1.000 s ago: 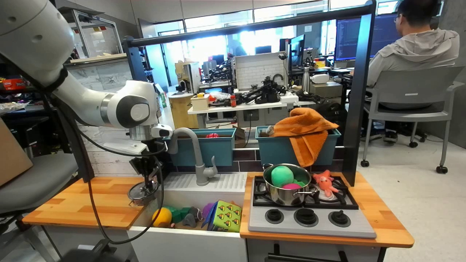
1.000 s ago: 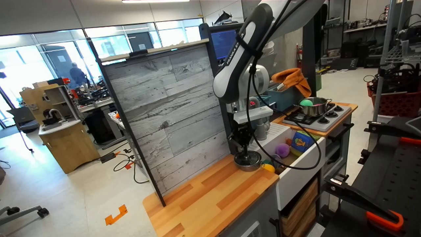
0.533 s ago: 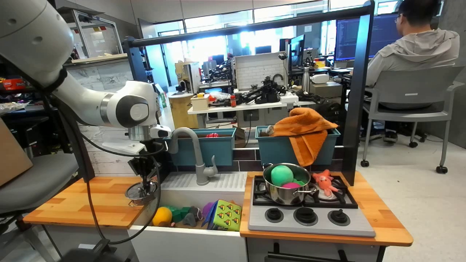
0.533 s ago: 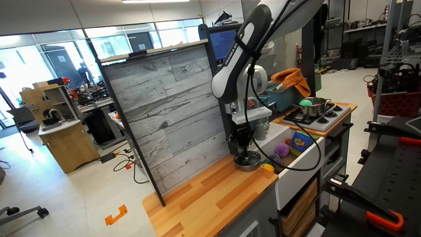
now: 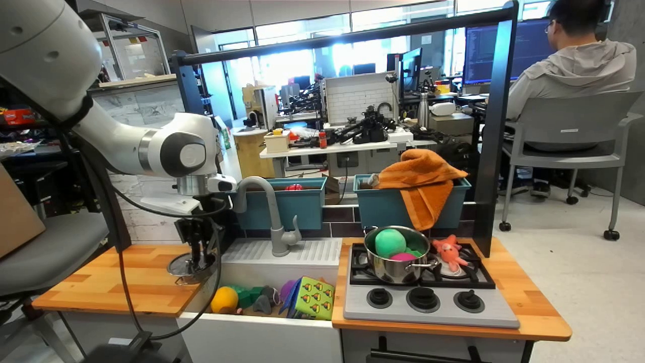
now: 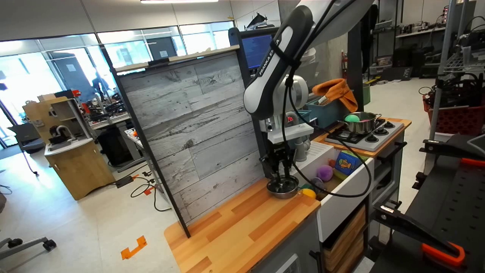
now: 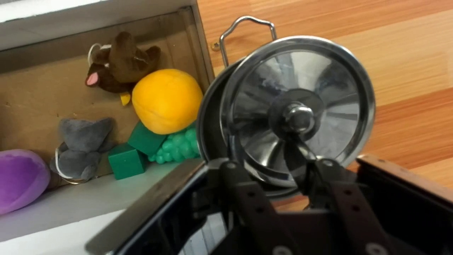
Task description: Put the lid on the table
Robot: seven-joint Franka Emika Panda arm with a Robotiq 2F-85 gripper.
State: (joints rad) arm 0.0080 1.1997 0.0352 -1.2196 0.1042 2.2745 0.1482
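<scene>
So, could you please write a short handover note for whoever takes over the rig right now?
Gripper: open, fingers apart, low over the lid; I can't tell whether a finger touches its knob.
Lid: lying off-centre over a small metal pot, with part of the pot's opening uncovered on the side toward the sink.
Pot: on the wooden countertop, beside the sink.
Done: gripper is at the lid.
Left: lid isn't on the wood yet; probably grip the knob, lift clear, set it on bare countertop.
</scene>
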